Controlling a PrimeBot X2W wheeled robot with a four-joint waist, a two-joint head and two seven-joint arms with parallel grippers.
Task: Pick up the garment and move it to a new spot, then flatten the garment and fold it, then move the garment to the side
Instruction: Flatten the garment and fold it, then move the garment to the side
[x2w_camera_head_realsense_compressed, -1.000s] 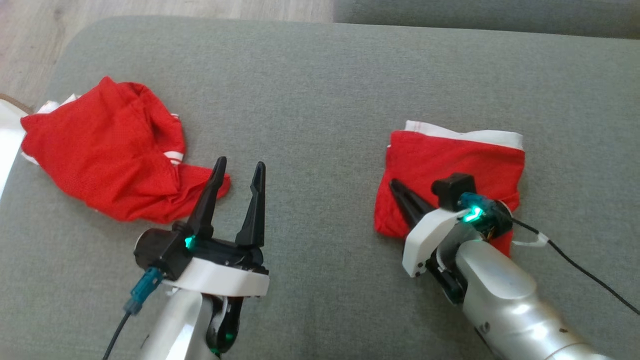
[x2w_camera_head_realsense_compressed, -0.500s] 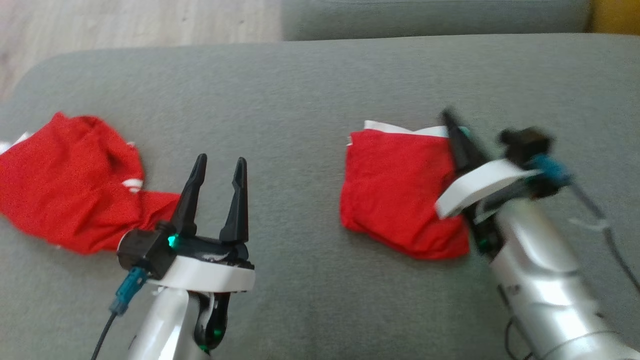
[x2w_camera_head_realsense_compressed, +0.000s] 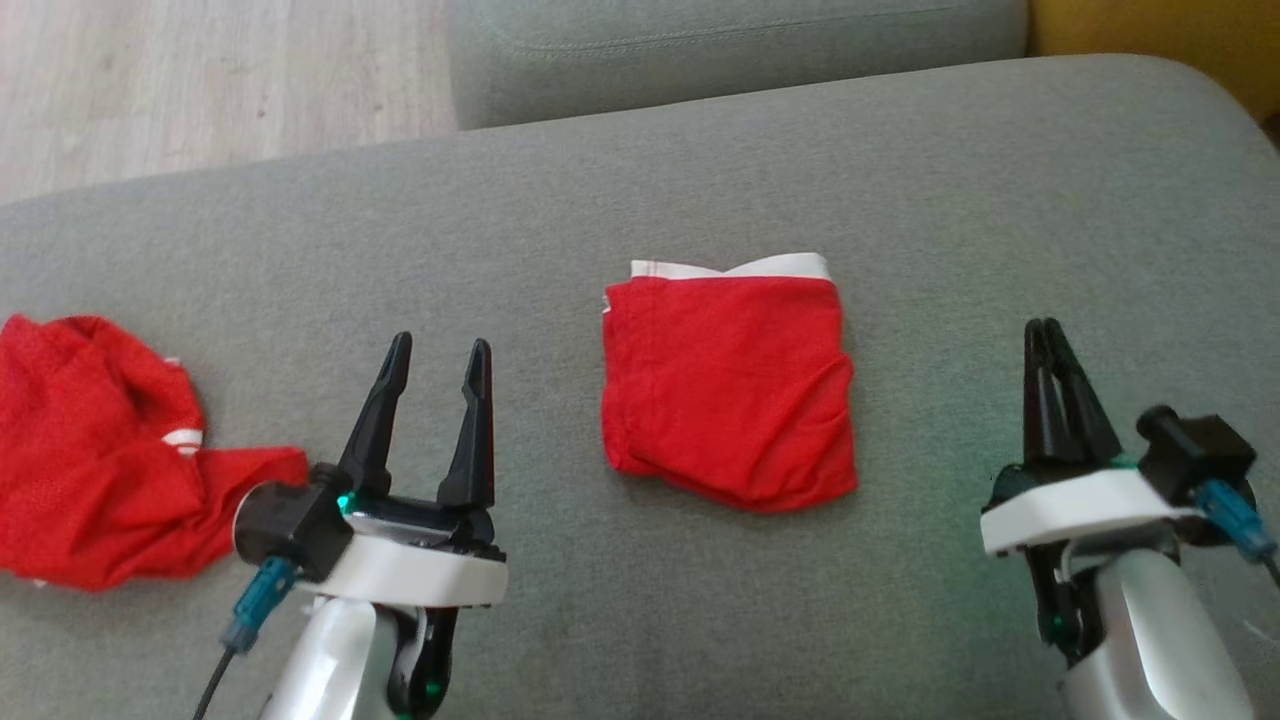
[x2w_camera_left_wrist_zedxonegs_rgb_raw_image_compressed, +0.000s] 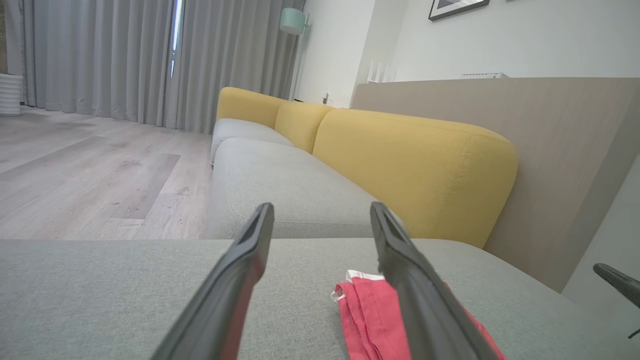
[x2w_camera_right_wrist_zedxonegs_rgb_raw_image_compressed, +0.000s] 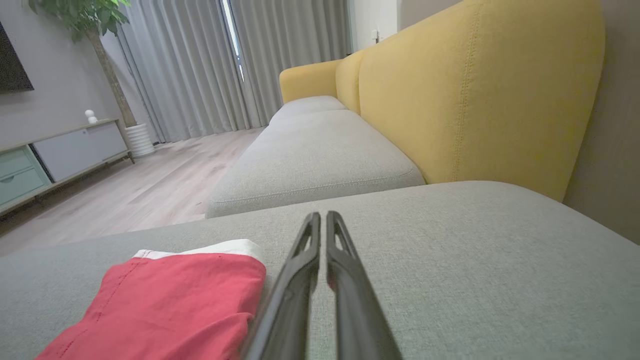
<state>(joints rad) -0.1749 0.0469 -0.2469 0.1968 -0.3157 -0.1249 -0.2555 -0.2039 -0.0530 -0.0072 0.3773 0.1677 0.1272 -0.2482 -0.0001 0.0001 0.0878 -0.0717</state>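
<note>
The grey sofa cushion (x2w_camera_head_realsense_compressed: 700, 170) carries everything; a crumpled red cloth (x2w_camera_head_realsense_compressed: 90, 450) lies well left of the folded garment (x2w_camera_head_realsense_compressed: 728, 385), which sits mid-cushion; the left gripper (x2w_camera_head_realsense_compressed: 440, 343) hovers near the garment's left, fingers wide, empty; the right gripper (x2w_camera_head_realsense_compressed: 1045, 328) hovers to its right, fingers seemingly almost touching, empty.

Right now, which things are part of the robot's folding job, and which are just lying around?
Part of the job: folded red garment, lying flat on the grey sofa seat; left tool, open; right tool, shut and empty.
Just lying around: crumpled red garment at the robot's left; yellow backrest; wooden floor.
</note>
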